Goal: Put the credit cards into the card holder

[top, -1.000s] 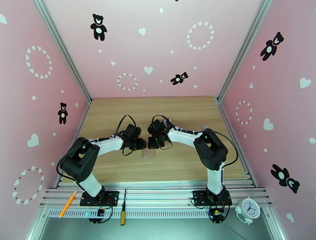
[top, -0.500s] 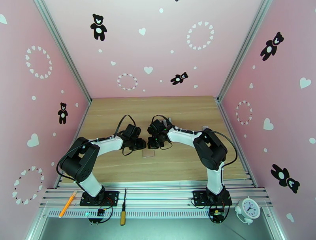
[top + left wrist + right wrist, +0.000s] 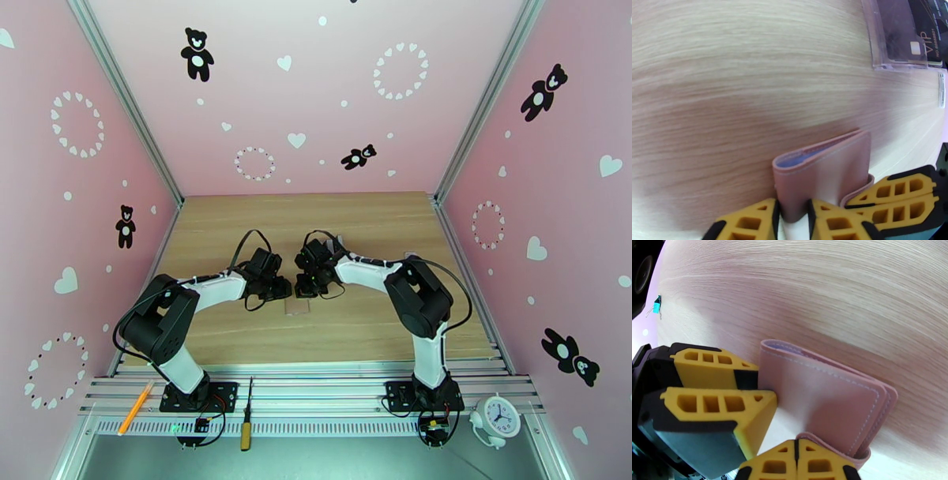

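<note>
LEFT: your left gripper [image 3: 793, 215], barely parted, clamps one edge of the tan-pink leather booklet card holder [image 3: 829, 169] | RIGHT: your right gripper [image 3: 796, 453] is pinched shut on its snap tab [image 3: 837, 445] | WHERE: card holder on edge at the middle of the pale wooden table [image 3: 730, 79], between both grippers

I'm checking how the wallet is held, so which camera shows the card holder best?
The right wrist view: the card holder is large there, cover, stitching and snap tab plain. The left wrist view shows its folded edge clamped by the left end effector. In the top external view it is only small and faint.
</note>
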